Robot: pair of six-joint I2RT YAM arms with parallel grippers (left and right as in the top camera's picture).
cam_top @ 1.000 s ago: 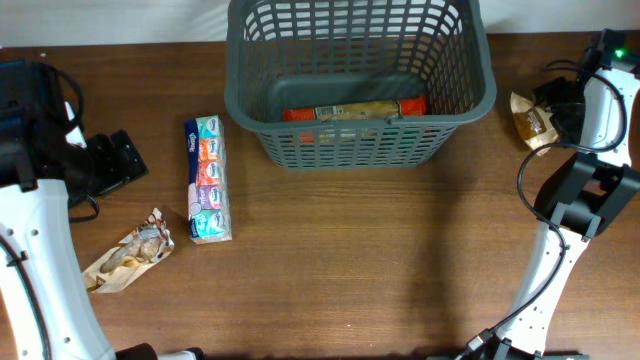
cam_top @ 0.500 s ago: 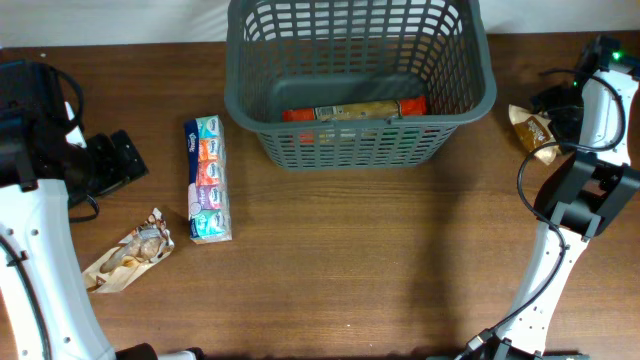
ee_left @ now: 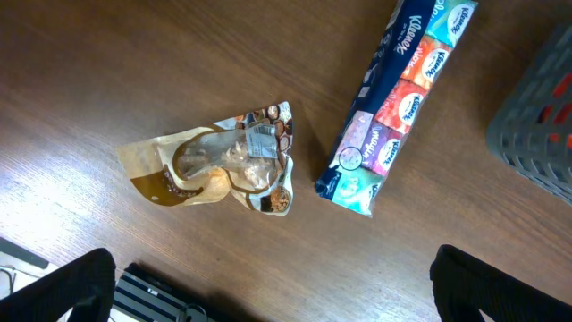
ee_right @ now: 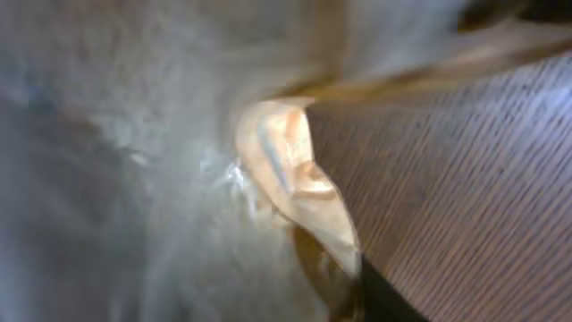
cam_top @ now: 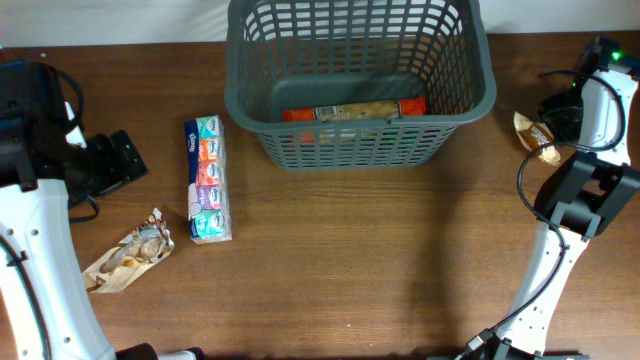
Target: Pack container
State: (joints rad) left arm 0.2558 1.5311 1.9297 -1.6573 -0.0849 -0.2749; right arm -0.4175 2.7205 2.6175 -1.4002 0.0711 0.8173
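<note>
Two arms: left gripper [ee_left: 284,291] splayed above a snack pouch [ee_left: 219,165]; right gripper [cam_top: 560,112], grip untellable, against another pouch [cam_top: 530,135] near the shopping basket's [cam_top: 360,105] right rim.

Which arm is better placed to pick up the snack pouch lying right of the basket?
Right. The right hand sits at that snack pouch, whose foil fills the right wrist view. The left hand is across the table, beyond the basket, by the tissue pack.
</note>
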